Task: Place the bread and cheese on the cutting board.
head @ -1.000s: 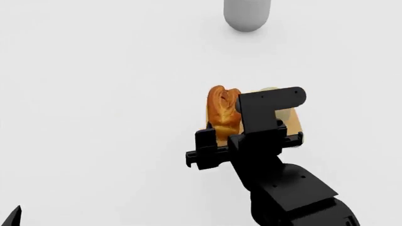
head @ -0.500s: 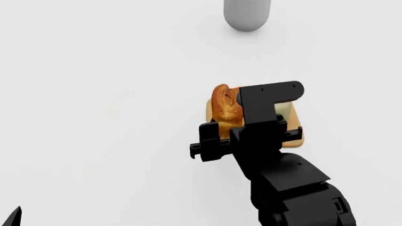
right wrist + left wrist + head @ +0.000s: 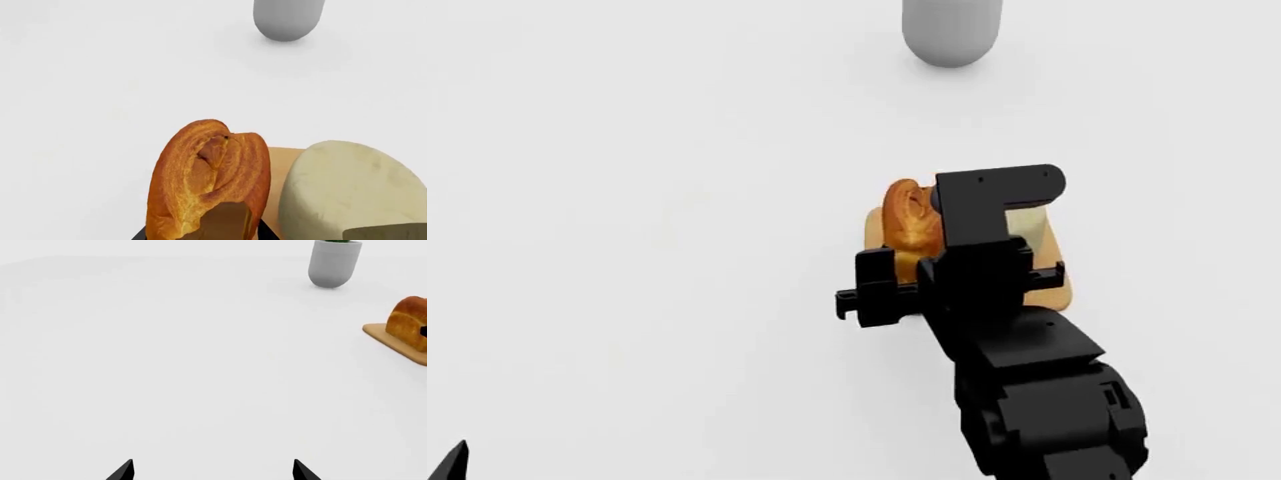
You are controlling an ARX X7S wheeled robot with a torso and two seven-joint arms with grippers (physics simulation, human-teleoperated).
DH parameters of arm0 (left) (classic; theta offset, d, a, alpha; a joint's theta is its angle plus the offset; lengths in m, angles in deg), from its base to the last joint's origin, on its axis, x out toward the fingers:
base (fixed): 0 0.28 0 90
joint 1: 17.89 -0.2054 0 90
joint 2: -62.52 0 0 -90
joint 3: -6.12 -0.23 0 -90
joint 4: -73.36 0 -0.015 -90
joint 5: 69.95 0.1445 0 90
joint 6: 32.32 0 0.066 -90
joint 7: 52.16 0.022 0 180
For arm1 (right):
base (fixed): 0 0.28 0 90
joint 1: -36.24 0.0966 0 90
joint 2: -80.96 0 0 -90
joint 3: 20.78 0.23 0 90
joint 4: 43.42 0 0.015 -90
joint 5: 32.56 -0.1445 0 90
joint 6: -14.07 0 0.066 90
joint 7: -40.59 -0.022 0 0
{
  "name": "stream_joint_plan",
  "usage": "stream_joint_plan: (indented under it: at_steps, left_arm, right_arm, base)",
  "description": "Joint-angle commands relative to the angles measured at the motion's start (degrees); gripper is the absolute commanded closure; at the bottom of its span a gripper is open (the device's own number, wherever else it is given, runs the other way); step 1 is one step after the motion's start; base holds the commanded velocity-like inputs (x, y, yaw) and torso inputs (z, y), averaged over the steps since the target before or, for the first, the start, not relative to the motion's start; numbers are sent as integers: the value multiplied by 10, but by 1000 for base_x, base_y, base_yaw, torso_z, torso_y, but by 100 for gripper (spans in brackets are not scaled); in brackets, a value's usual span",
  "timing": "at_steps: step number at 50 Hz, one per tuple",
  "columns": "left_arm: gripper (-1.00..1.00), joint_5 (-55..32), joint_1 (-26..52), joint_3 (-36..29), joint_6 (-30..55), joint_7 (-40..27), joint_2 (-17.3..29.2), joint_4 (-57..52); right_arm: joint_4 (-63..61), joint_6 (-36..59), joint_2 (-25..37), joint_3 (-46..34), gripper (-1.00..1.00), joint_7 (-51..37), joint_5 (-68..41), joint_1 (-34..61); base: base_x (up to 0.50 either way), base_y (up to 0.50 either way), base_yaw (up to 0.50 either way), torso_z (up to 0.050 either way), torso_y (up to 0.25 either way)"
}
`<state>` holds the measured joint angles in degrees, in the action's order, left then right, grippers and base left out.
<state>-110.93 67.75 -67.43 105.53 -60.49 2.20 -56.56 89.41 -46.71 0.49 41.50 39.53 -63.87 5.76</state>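
Observation:
The bread (image 3: pixel 910 222) stands on the left part of the cutting board (image 3: pixel 1052 292), next to the cheese (image 3: pixel 1030 222), which my right arm mostly hides. In the right wrist view the bread (image 3: pixel 207 180) fills the space between the jaws, with the cheese (image 3: pixel 347 185) beside it on the board (image 3: pixel 283 155). My right gripper (image 3: pixel 941 250) is shut on the bread; it also shows in its own wrist view (image 3: pixel 200 235). My left gripper (image 3: pixel 212 471) is open and empty, far to the left of the board (image 3: pixel 387 337) and bread (image 3: pixel 408 322).
A light grey cylinder with a rounded end (image 3: pixel 952 30) stands at the back, beyond the board; it also shows in the right wrist view (image 3: pixel 288 17) and the left wrist view (image 3: pixel 333 262). The white table surface (image 3: pixel 627 200) stretches left of the board.
My right gripper has shifted slightly right and farther with the bread, which now sits more fully over the board. The left arm has not moved.

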Motion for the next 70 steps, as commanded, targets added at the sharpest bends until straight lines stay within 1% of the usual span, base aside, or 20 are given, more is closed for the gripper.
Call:
stream_joint_plan:
  at_steps: [1, 6, 7, 21, 32, 39, 44, 48, 50, 54, 58, 64, 68, 69, 70]
  left_arm:
    - [-100, 12, -4, 15, -6, 10, -11, -4]
    - [-100, 14, -4, 10, -8, 9, -12, -3]
    - [-100, 15, -4, 9, -8, 9, -12, -2]
    - [-100, 11, -6, 9, -8, 5, -12, -5]
    - [-100, 10, -5, 4, -10, 4, -13, -4]
    - [-100, 7, -1, 3, -8, 1, -13, -5]
    - [-100, 1, 2, 4, -3, -3, -12, -8]
    - [-100, -5, 7, 4, 6, -8, -11, -14]
    - [-100, -7, 8, 3, 7, -10, -11, -14]
    - [-100, -11, 17, -3, 17, -17, -10, -20]
    - [-100, -24, 30, 2, 31, -25, -5, -27]
    - [-100, -23, 33, 1, 34, -27, 2, -29]
    - [-100, -55, 75, 14, 77, -46, 24, -42]
    - [-100, -57, 90, 10, 88, -48, 39, -49]
    - [-100, -82, 105, 24, 108, -57, 40, -49]
  right_arm:
    - [-14, 15, -10, 1, 100, 16, 33, -16]
    - [-59, 35, -2, 5, 100, 3, 23, -25]
    - [-62, 33, -1, 5, -100, 2, 23, -28]
    - [-169, 76, 23, 15, -100, -23, -7, -69]
    - [-271, 111, 56, 31, -100, -57, -31, -110]
    - [-346, 137, 76, 47, -100, -80, -56, -144]
    - [-432, 165, 104, 61, -100, -103, -80, -175]
    - [-519, 191, 135, 89, -100, -129, -111, -202]
    - [-545, 198, 144, 92, -100, -139, -114, -209]
    - [-609, 216, 167, 118, -100, -159, -143, -236]
    - [-654, 233, 189, 149, -100, -178, -169, -244]
    - [-728, 274, 236, 232, -100, -213, -249, -256]
    - [-789, 285, 280, 295, -100, -224, -307, -289]
    - [-805, 289, 296, 304, -100, -224, -311, -300]
    - [-810, 291, 300, 316, -100, -227, -323, -306]
  base:
    - [0, 0, 0, 0, 0]
    - [0, 0, 0, 0, 0]
    - [0, 0, 0, 0, 0]
    - [0, 0, 0, 0, 0]
    - [0, 0, 0, 0, 0]
    - [0, 0, 0, 0, 0]
    - [0, 0, 0, 0, 0]
    - [0, 0, 0, 0, 0]
    - [0, 0, 0, 0, 0]
    - [0, 0, 0, 0, 0]
    - [0, 0, 0, 0, 0]
    - [0, 0, 0, 0, 0]
    - [0, 0, 0, 0, 0]
    - [0, 0, 0, 0, 0]
    - [0, 0, 0, 0, 0]
